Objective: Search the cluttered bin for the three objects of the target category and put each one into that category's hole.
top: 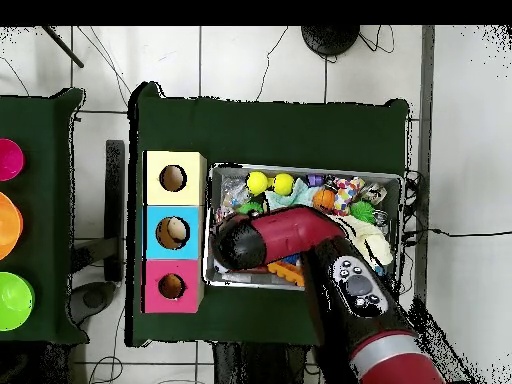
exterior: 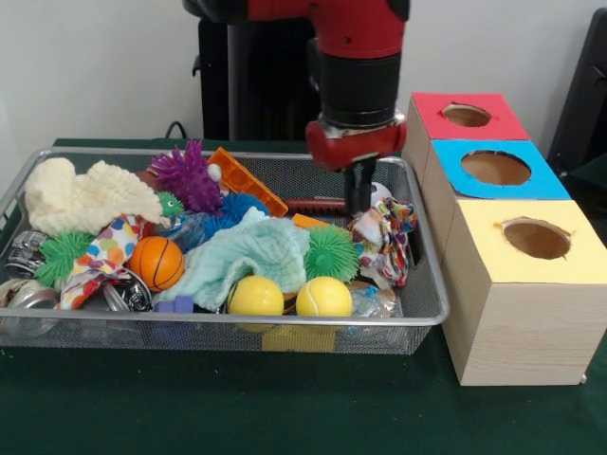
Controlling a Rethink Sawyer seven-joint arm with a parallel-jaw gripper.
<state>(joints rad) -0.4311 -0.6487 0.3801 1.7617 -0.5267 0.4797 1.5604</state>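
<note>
Search step in hand. Bin (exterior: 422, 313) on desk (exterior: 285, 408), left of 3 boxes (exterior: 517, 284). Gripper (exterior: 359, 199) lowered into bin's far right; fingers closed. Next: grasp 1 target, carry to matching hole.

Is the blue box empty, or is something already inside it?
Not empty. Looking down into the blue box, a pale, roundish thing shows inside its hole. What it is cannot be told. The front view shows only brown inside.

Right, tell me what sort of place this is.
Most likely a robotics lab test bench. A red and black robot arm hangs over a wire mesh bin of jumbled toys on a green-covered table, beside three wooden boxes with holes in coloured tops.
</note>
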